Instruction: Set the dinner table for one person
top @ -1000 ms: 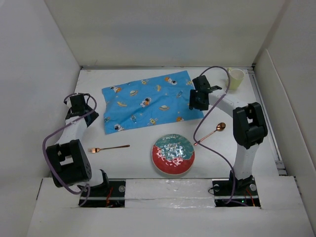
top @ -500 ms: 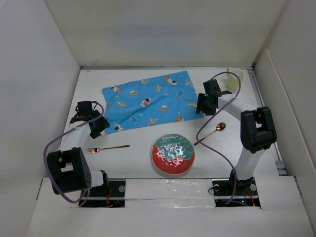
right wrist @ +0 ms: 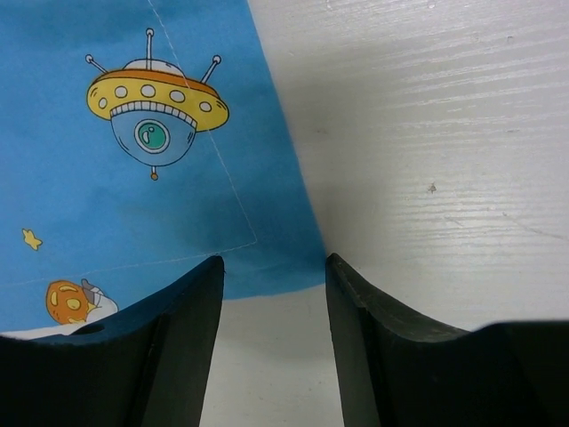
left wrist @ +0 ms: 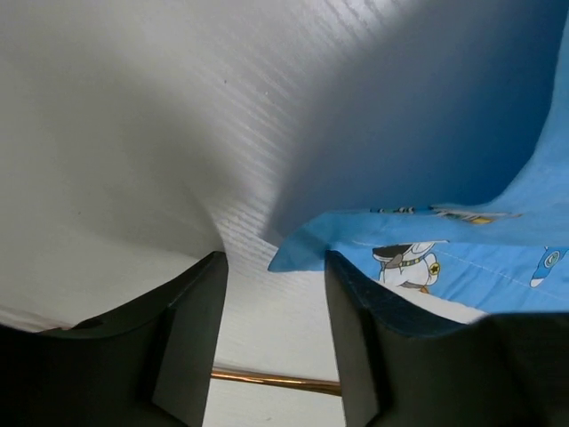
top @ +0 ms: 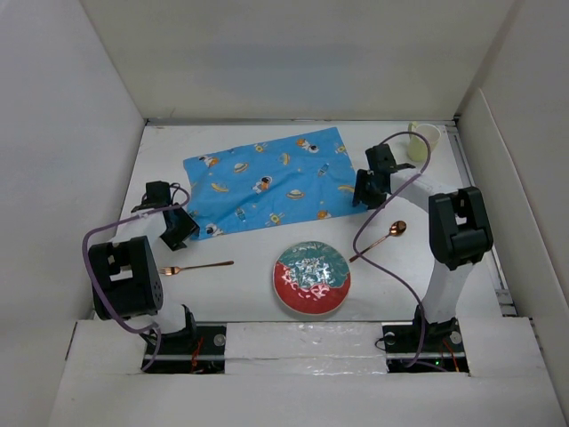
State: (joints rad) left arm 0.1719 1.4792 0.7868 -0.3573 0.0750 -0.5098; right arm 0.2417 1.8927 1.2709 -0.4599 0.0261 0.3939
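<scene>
The white dinner table [top: 249, 133] holds a blue placemat [top: 271, 182] printed with astronauts and planets. My left gripper [top: 178, 229] is open at the mat's near left corner [left wrist: 302, 253], which lies between its jaws. My right gripper [top: 363, 194] is open at the mat's near right corner [right wrist: 284, 267], which also lies between its jaws. A red and teal plate [top: 311, 277] sits at the front centre. A copper fork [top: 196, 267] lies left of it, and its handle [left wrist: 276, 381] shows between my left jaws. A copper spoon [top: 380, 238] lies right of the plate. A pale cup [top: 425, 140] stands at the back right.
White walls enclose the table on the left, back and right. Purple cables loop from both arms over the table near the fork and the spoon.
My left gripper has come forward and right to the mat's near left corner. My right gripper has moved right and slightly forward to the mat's near right corner. The mat has not moved.
</scene>
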